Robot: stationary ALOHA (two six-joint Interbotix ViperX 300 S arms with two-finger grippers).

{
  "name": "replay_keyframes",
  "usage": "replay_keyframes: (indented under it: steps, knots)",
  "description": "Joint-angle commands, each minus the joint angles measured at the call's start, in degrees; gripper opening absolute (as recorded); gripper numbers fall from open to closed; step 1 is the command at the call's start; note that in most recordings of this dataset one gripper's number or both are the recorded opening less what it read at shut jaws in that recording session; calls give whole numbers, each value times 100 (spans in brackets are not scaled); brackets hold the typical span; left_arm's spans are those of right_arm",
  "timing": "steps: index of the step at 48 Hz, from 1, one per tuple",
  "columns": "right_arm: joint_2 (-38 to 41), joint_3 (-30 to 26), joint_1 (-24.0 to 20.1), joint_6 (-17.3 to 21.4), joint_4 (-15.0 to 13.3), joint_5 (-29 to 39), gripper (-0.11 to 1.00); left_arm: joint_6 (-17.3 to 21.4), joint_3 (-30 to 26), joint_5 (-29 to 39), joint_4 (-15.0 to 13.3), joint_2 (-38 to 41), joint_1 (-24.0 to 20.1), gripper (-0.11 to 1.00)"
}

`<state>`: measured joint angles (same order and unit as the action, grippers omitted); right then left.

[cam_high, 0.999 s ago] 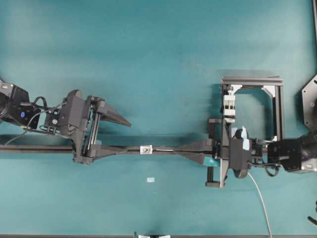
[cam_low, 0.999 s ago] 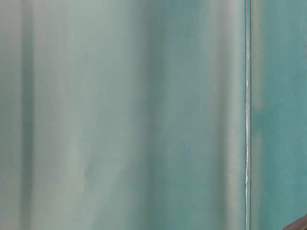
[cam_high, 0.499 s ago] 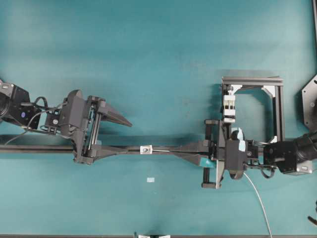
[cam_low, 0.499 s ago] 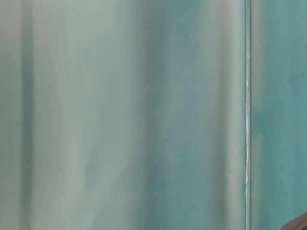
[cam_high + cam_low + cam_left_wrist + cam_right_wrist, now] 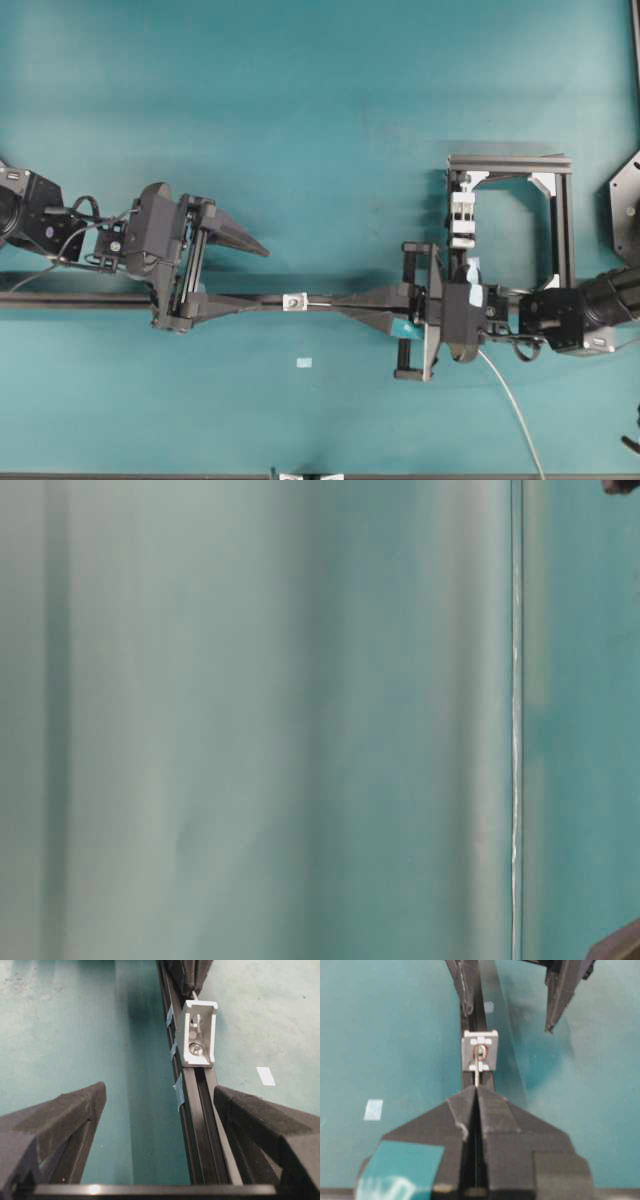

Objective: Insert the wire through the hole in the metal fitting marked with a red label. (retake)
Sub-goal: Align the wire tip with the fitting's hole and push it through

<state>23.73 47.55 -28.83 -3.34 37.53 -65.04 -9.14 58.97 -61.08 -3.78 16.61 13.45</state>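
So the tiny shiny silver square metal fitting (image 5: 480,1051) is sitting on the long black slotted rail (image 5: 197,1105), and everything else lines up around it. In the right wrist view the thin pale grey-white wire (image 5: 477,1076) pokes straight out of the right gripper (image 5: 476,1091), whose black fingers are clamped tight together on it. The wire tip is right at the fitting's small dark round hole (image 5: 480,1052), which has a reddish ring around it. Looks like the tip is just entering, but I can't tell for sure how far it's in. In the left wrist view there's a hint of something pale at the far opening of the fitting, too small to call.

From overhead, the rest of the wire trails away from the fitting, out behind the right gripper and off toward the bottom edge. On the other side of the fitting, the left gripper (image 5: 240,270) sits with its jaws spread wide, straddling the rail, gripping nothing.

My read: this is the threading step itself. Next it needs a dead straight push along the rail line, since that floppy tip could buckle or slip off the hole edge. Then the left gripper can grab whatever comes through.
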Motion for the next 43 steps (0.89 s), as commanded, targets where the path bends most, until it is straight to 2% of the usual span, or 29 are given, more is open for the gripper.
replay_keyframes:
  steps: [1,12,43]
  knots:
    - [-44,-97,62,0,9,-44,3,-18,-62,-26,0,-132,0,59]
    - [53,-246,185,-26,9,-18,3,-316,-53,18,0,-264,-18,59]
    - [88,-466,308,-62,-18,0,3,-343,-70,246,0,-325,-26,59]
